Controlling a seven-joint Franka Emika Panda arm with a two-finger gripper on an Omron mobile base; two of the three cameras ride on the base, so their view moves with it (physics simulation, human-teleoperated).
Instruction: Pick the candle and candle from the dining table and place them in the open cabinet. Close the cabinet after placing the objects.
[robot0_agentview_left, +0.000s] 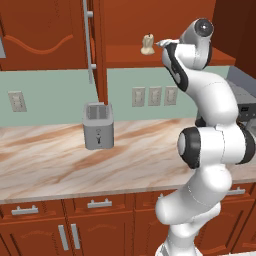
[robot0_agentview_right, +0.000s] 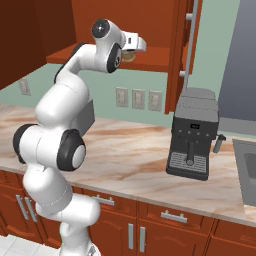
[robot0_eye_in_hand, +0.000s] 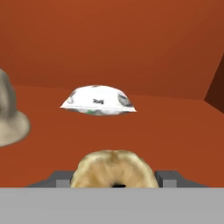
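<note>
1. Hand view first: right at the bottom, the squat tan-yellow candle with the darker top sits between the two small dark finger tips, one on each side of it, and the claw is clamped on that candle.
2. Just past it lies the reddish-brown wooden shelf floor of the open wall cabinet, so the candle is over the shelf, inside the cabinet.
3. Off at the left edge, the pale cream knobby candle stands on the same shelf, cut off by the frame.
4. Further back, near the cabinet's rear wall, a white crumpled pouch with printed markings rests flat on the shelf.
5. Over to the left base view: the white arm reaches up to the shelf, hand level with the cream candle, which stands upright just beside the claw's tip.
6. The cabinet's door hangs open, with its long silver bar handle edge-on.
7. Below, a grey toaster sits on the beige-and-brown veined marble counter.
8. Right base view: the claw is at the shelf's front lip, a sliver of the tan candle showing under it.
9. Down on the counter, a dark grey coffee machine stands well apart from the arm.
</note>
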